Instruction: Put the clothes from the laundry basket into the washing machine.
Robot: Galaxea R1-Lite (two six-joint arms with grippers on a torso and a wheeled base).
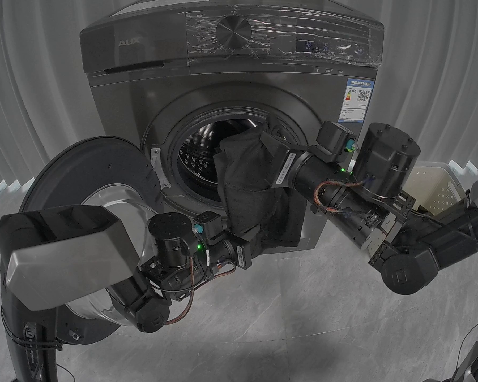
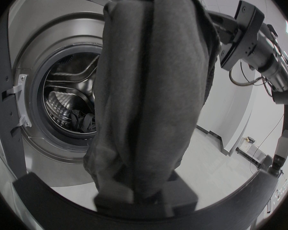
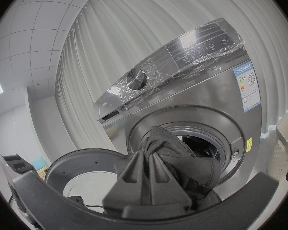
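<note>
garment [image 1: 252,187]: one dark cloth, slung between the two sets of jaws; its top end is bunched at the right jaws and its bottom end is caught at the left jaws.
right gripper [image 3: 146,158]: jaws pressed together on a thick, gathered fold; loose cloth spills past the tips toward the drum opening.
left gripper [image 2: 144,194]: jaws pinching the lower edge of the garment; a broad panel of it rises away from the tips.
washing machine [image 1: 143,96]: directly ahead of both sets of jaws, close beyond the right tips.
drum opening [image 2: 67,93]: beyond the garment as seen from the left jaws; dark clothes [image 2: 83,120] lie at its bottom.
door [image 1: 85,181]: swung wide, to the outer side of the left jaws.
laundry basket [image 1: 435,187]: behind the right jaws, past that arm, beside the machine.
handling, judged: light, soft and limp, with no stiffness to steer by; it will sag, fold and trail. not fragile. the matt weave looks unlikely to slip from the pads, but a hanging end could catch on the door seal.
where to hold, judged: on a gathered fold of several layers, seated deep between the pads; two holds apart keep the hanging part short enough to pass the opening's lip.
</note>
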